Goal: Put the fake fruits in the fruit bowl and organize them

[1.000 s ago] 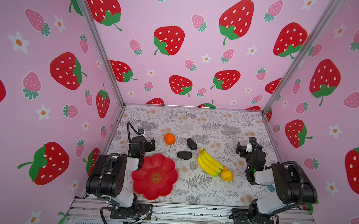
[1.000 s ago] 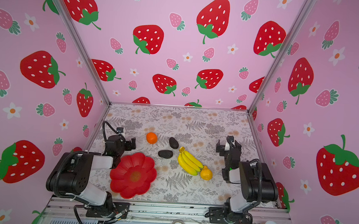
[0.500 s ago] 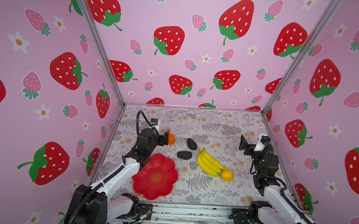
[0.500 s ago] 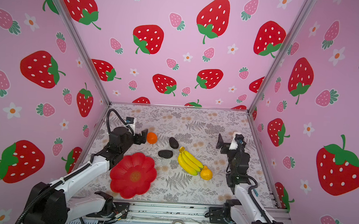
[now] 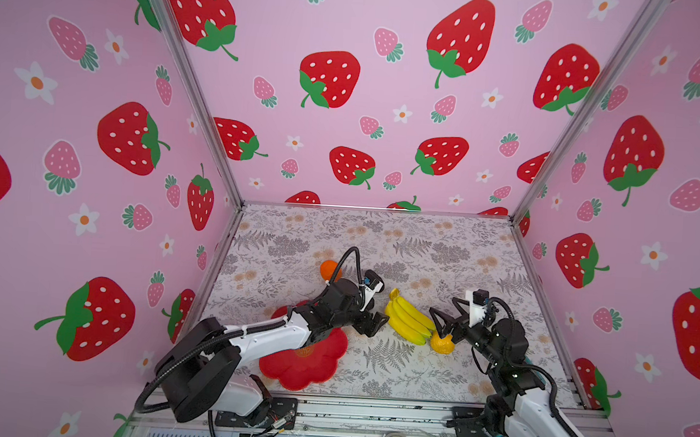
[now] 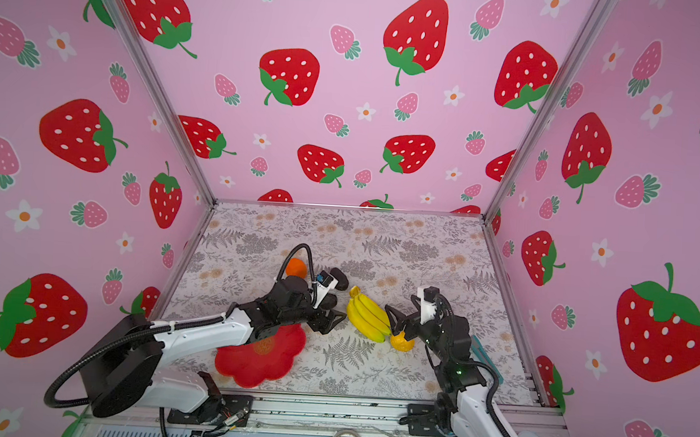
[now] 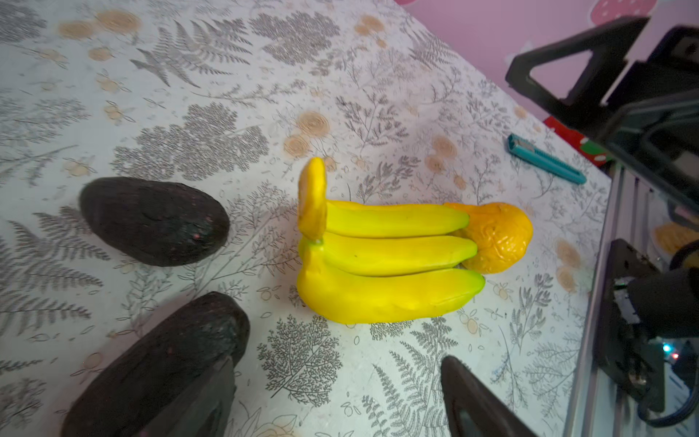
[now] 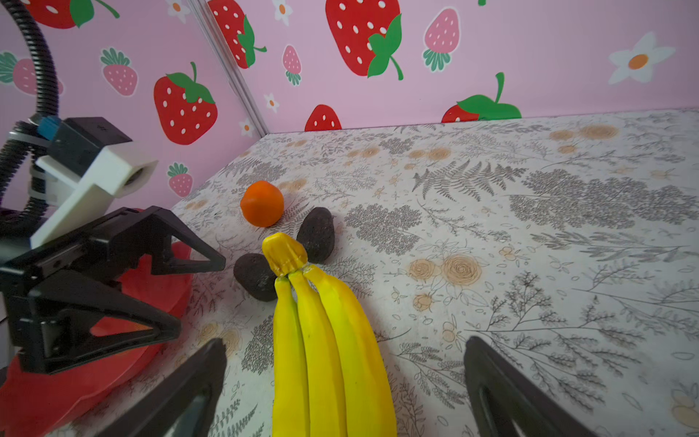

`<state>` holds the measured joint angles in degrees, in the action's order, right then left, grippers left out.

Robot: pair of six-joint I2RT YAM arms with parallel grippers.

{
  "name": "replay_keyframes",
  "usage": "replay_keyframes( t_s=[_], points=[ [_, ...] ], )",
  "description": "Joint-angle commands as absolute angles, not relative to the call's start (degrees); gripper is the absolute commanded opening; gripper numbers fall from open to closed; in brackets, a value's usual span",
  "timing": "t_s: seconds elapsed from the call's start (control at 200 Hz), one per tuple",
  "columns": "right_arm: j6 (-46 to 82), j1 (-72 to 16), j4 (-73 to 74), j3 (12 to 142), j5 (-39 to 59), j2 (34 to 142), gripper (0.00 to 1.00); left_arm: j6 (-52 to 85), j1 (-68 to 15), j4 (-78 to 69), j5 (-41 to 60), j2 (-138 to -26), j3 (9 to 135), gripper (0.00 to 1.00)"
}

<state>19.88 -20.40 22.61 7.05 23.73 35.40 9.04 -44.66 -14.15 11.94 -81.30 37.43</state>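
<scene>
We see the yellow banana bunch (image 5: 408, 321) (image 6: 369, 318) lying flat in both top views, its stem pointing to eleven o'clock. At its four o'clock, the bumpy yellow-orange pear-shaped fruit (image 5: 442, 345) touches the banana tips. At ten o'clock, just off the stem, lie a dark bumpy first avocado (image 8: 255, 276) and a second avocado (image 8: 317, 234), with the round orange (image 5: 328, 268) beyond them. The glossy red flower-shaped fruit bowl (image 5: 310, 367) sits at eight o'clock, apart from every fruit.
</scene>
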Motion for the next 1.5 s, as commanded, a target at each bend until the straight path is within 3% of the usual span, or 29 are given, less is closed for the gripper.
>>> replay_keyframes(
  t_s=[0.0,0.5,0.76,1.106,1.351,1.496],
  points=[
    [20.8,-20.8,24.8,6.8,26.5,35.0,0.99,10.1,-45.7,-19.2,8.2,-84.7,39.3,0.87],
    [20.2,-20.9,26.3,7.4,27.8,36.5,0.99,10.5,-46.1,-20.7,2.9,-99.4,50.0,0.84],
    [19.8,-20.9,25.9,7.8,28.0,37.2,0.99,10.6,-46.4,-20.9,3.9,-103.1,51.9,0.70],
    [19.6,-20.9,25.7,8.0,28.0,37.2,0.99,9.9,-46.5,-21.0,4.9,-101.5,52.2,0.31],
    [19.8,-21.0,27.4,7.2,28.1,37.6,0.99,9.9,-46.4,-20.1,4.2,-90.5,49.3,0.17],
    [19.7,-20.9,28.6,7.1,28.6,38.4,0.99,10.4,-46.4,-18.7,4.2,-85.3,48.0,0.16]
  ],
)
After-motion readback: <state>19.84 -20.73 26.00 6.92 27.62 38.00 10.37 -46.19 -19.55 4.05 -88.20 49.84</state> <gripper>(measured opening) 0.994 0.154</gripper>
